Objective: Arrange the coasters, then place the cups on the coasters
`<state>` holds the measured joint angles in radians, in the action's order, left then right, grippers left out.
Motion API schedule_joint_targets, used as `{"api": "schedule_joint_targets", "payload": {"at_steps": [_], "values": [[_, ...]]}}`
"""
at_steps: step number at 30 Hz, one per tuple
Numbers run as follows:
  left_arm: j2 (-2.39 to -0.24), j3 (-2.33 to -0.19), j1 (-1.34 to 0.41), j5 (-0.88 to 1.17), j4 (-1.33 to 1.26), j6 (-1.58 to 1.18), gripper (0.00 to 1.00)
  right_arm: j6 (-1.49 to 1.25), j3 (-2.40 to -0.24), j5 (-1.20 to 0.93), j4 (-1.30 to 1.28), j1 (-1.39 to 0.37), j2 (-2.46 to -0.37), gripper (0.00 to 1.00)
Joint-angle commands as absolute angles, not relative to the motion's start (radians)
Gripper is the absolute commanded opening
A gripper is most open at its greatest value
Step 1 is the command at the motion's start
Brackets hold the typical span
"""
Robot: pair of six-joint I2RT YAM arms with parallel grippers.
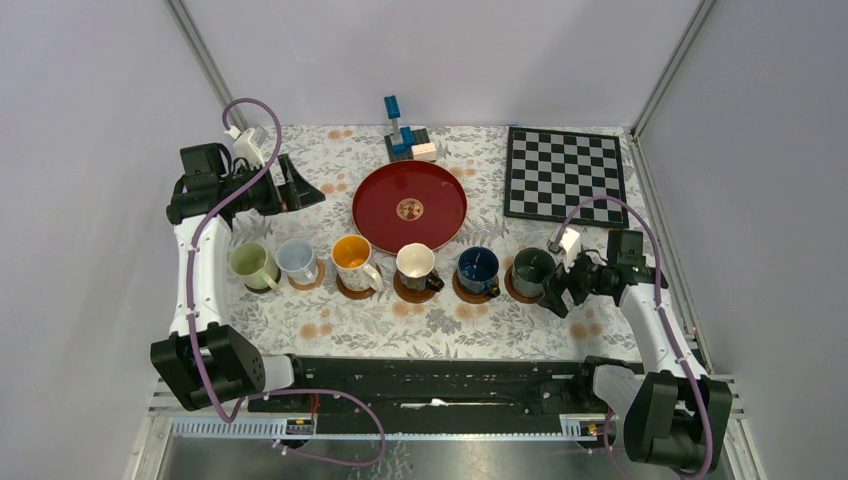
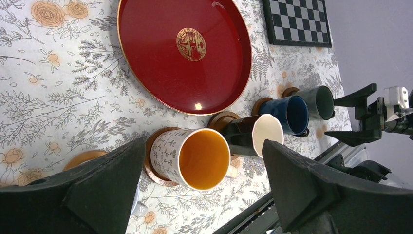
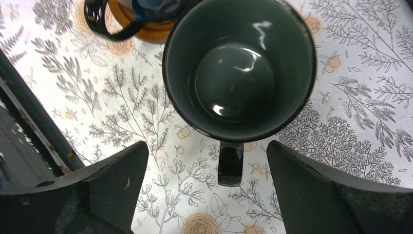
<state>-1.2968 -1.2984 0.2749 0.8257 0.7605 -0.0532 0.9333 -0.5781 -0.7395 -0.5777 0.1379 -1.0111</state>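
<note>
Right fingers (image 3: 97,195) spread, released, flanking the handle (image 3: 230,165) of the glossy dark grey-green mug (image 3: 238,68); left fingers (image 2: 97,195) also spread wide.

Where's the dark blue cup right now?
In the top view the dark blue cup sits second from the right in the row, on a coaster, between the black cup and the dark grey-green cup.

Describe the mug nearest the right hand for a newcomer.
In front of the red tray runs a row of six mugs. At its right end, below the chessboard, beside the right hand, stands the dark grey-green mug. It is that colour inside and out; its neighbour is dark blue.
</note>
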Motion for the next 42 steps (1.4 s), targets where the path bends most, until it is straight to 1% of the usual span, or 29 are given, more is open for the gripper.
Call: {"api": "schedule_joint_targets", "payload": {"at_steps": [1, 6, 12, 19, 24, 27, 31, 38, 42], "values": [[-1.296, -1.303, 0.271, 0.865, 0.723, -0.043, 0.99, 0.78, -0.683, -0.793, -0.586, 0.14, -1.045, 0.99], [-1.31, -1.314, 0.268, 0.87, 0.734, -0.033, 0.99, 0.718, -0.786, -0.794, -0.623, 0.14, -1.125, 1.0], [-1.32, -1.329, 0.253, 0.866, 0.757, -0.011, 0.99, 0.668, -0.876, -0.803, -0.62, 0.139, -1.169, 1.0], [-1.36, -1.38, 0.197, 0.841, 0.806, 0.026, 0.99, 0.572, -0.976, -0.785, -0.602, 0.138, -1.237, 1.0], [-1.365, -1.391, 0.15, 0.789, 0.821, 0.057, 0.99, 0.455, -1.081, -0.732, -0.587, 0.138, -1.32, 1.0], [-1.396, -1.456, 0.135, 0.731, 0.887, 0.134, 0.99, 0.387, -1.15, -0.701, -0.586, 0.138, -1.368, 0.99], [-1.437, -1.504, 0.136, 0.669, 0.903, 0.175, 0.99, 0.324, -1.21, -0.687, -0.574, 0.138, -1.416, 1.0], [-1.533, -1.643, 0.143, 0.518, 0.901, 0.205, 0.99, 0.255, -1.272, -0.621, -0.53, 0.14, -1.492, 1.0], [-1.603, -1.714, 0.153, 0.469, 0.915, 0.216, 0.99, 0.253, -1.312, -0.57, -0.532, 0.142, -1.542, 1.0]]}}
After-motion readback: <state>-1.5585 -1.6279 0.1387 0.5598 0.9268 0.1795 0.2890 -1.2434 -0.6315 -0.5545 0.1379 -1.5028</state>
